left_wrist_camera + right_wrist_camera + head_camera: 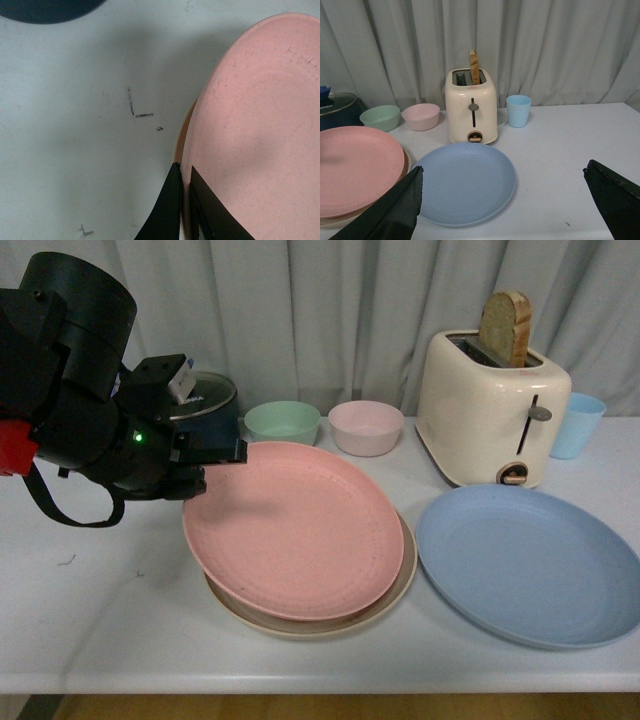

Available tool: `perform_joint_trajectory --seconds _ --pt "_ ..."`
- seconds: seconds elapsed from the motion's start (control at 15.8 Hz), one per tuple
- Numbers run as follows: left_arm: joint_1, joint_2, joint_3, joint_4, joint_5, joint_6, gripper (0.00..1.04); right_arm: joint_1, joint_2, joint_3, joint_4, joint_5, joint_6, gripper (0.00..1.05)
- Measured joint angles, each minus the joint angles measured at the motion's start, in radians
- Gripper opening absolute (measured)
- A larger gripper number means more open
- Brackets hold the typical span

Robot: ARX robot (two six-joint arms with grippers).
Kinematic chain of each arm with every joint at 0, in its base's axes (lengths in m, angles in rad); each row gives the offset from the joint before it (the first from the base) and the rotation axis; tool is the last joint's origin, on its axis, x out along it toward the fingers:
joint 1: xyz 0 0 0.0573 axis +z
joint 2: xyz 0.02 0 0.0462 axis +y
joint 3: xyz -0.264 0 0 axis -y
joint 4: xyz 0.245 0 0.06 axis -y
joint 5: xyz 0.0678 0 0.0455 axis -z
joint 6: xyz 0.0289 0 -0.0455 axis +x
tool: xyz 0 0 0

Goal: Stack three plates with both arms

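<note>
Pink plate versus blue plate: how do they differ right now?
The pink plate rests on the beige plate; the blue plate lies alone on the table. The left gripper pinches the pink plate's rim; nothing touches the blue one. Both are round, shallow and similar in size.

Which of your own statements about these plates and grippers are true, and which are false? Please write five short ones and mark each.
1. The pink plate lies over the beige plate. True.
2. The blue plate is on top of the stack. False: it lies apart, beside the two stacked plates.
3. The left gripper is closed on the pink plate's rim. True.
4. The right gripper holds the blue plate. False: it is open and holds nothing.
5. The toaster is empty. False: a slice of bread stands in it.
</note>
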Motion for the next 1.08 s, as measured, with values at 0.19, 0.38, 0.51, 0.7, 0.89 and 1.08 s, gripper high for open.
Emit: perform_joint_trajectory --seconds 0.19,0.38,0.51,0.7,0.89,1.08 --pt "0.003 -0.001 -0.011 0.011 0.005 0.003 0.29 0.000 0.000 0.000 0.000 0.000 0.000 0.98" --pt "0.003 -0.055 -0.079 0.054 0.006 0.029 0.63 0.000 0.000 0.000 0.000 0.000 0.000 0.98" --pt "0.002 -0.179 -0.206 0.217 -0.014 0.108 0.86 0.000 0.000 0.000 0.000 0.000 0.000 0.98" --pt "-0.008 -0.353 -0.460 0.787 -0.176 0.170 0.86 0.000 0.000 0.000 0.000 0.000 0.000 0.98" --pt "0.040 -0.441 -0.737 1.072 -0.217 0.134 0.50 0.000 0.000 0.000 -0.001 0.000 0.000 0.98" --pt "0.074 -0.562 -0.895 1.132 -0.178 0.129 0.14 0.000 0.000 0.000 0.000 0.000 0.000 0.98"
